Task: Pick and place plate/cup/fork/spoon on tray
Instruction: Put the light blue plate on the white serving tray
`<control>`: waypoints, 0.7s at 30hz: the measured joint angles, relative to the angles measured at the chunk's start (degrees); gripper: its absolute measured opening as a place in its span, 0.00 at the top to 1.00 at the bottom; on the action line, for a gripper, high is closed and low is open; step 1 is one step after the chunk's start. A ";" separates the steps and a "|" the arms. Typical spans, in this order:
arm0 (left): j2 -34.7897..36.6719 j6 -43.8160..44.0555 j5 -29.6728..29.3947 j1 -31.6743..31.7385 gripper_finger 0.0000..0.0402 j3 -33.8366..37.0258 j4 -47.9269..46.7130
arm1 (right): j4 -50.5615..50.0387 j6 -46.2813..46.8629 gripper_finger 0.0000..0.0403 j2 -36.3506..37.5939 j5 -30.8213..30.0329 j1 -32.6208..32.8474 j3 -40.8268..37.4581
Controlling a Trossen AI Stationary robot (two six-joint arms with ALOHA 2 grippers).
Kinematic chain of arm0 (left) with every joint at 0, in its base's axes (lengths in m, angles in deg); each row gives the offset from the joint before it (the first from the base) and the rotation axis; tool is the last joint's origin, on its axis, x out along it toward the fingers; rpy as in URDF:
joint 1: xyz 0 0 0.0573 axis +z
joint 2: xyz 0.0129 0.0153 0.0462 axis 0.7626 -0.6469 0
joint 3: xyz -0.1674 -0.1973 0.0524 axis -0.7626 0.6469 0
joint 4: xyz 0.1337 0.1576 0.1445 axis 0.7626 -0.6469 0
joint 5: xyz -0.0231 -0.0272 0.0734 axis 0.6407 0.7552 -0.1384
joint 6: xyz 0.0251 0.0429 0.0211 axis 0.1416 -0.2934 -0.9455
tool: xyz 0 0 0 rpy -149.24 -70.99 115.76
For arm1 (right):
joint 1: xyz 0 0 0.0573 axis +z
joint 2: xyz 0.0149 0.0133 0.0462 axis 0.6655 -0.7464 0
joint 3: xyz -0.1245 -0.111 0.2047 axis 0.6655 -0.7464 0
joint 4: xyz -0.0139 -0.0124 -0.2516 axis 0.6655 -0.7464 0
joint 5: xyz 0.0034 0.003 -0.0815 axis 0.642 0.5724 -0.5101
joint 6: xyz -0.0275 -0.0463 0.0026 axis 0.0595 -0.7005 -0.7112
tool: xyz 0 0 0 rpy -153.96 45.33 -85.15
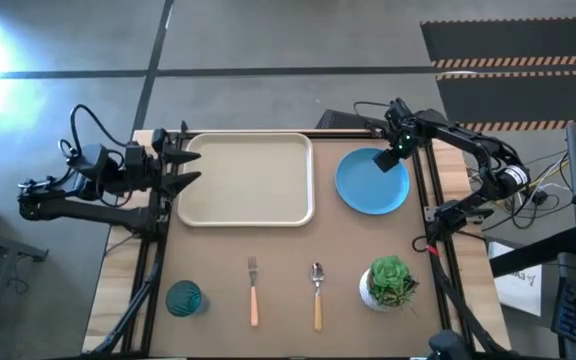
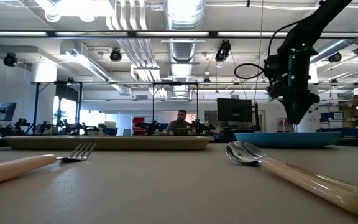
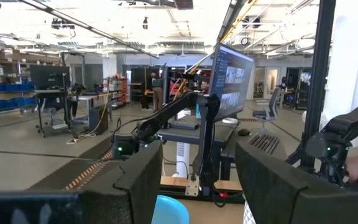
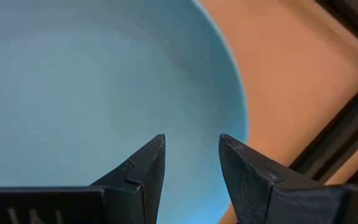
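Observation:
The sky-blue plate (image 1: 371,183) lies flat on the table, right of the cream tray (image 1: 246,178). My right gripper (image 1: 386,160) is open and hangs just above the plate's far part, fingers pointing down, near the rim (image 4: 229,93); in the low view it (image 2: 296,117) stands clear of the plate (image 2: 288,138). My left gripper (image 1: 190,168) is open and empty at the tray's left edge. The teal cup (image 1: 184,298), the fork (image 1: 253,290) and the spoon (image 1: 317,295) lie along the near side.
A green plant in a white pot (image 1: 390,282) stands near the spoon, at the near right. Black frame rails (image 1: 430,190) run along the table's left and right sides. A person sits in the room beyond the table (image 2: 180,119).

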 joint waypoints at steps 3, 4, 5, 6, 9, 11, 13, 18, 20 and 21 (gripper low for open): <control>-0.04 0.92 0.00 0.00 0.54 0.00 -0.09 | -0.27 -0.11 0.65 -0.55 -0.02 0.02 0.32; -0.24 0.93 0.00 0.00 0.54 0.00 -0.05 | -0.27 0.43 0.65 -0.94 -0.17 0.09 0.42; -0.51 0.94 0.00 0.01 0.54 0.00 0.09 | -0.32 1.04 0.65 -1.41 -0.19 0.12 0.68; -0.64 0.93 0.00 0.02 0.54 0.00 0.38 | -0.27 1.85 0.65 -1.98 -0.29 0.11 1.10; -0.71 0.89 0.00 0.02 0.54 0.01 1.20 | -0.07 3.73 0.63 -4.16 -0.65 0.05 2.79; -1.14 0.89 0.01 0.02 0.54 -0.06 1.34 | -0.18 5.02 0.62 -6.12 -0.60 0.11 4.33; -1.11 0.89 0.00 0.02 0.54 -0.20 1.36 | -0.11 5.97 0.62 -8.17 -0.58 0.11 6.08; -0.86 0.89 0.02 0.02 0.54 -0.08 1.17 | -0.47 6.26 0.62 -13.57 -0.34 0.36 10.78; -0.73 0.89 0.02 0.02 0.54 -0.09 1.15 | -0.66 6.23 0.63 -15.57 -0.12 0.51 12.56; -0.70 0.89 0.02 0.02 0.54 -0.10 1.15 | -0.94 6.20 0.63 -16.51 -0.13 0.61 13.37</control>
